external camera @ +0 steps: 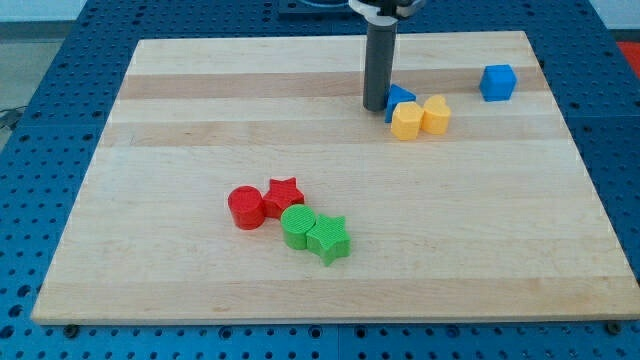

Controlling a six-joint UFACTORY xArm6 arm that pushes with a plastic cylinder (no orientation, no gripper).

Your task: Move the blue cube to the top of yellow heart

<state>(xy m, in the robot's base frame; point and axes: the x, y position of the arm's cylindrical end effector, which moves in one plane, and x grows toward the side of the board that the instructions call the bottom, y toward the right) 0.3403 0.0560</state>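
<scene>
The blue cube (pixel 497 82) sits alone near the view's top right. Two yellow blocks touch each other to its left: the right one looks like the yellow heart (pixel 437 114), the left one like a yellow hexagon (pixel 406 121). A second blue block (pixel 403 97), partly hidden and seemingly a triangle, sits just above the hexagon. My tip (pixel 377 108) rests on the board right beside this blue block, on its left. It is well left of the blue cube, with the yellow pair between them.
A red cylinder (pixel 246 208), a red star (pixel 284 193), a green cylinder (pixel 297 226) and a green star (pixel 329 238) cluster at the lower middle. The wooden board (pixel 150 150) ends close behind the blue cube, at the view's top and right.
</scene>
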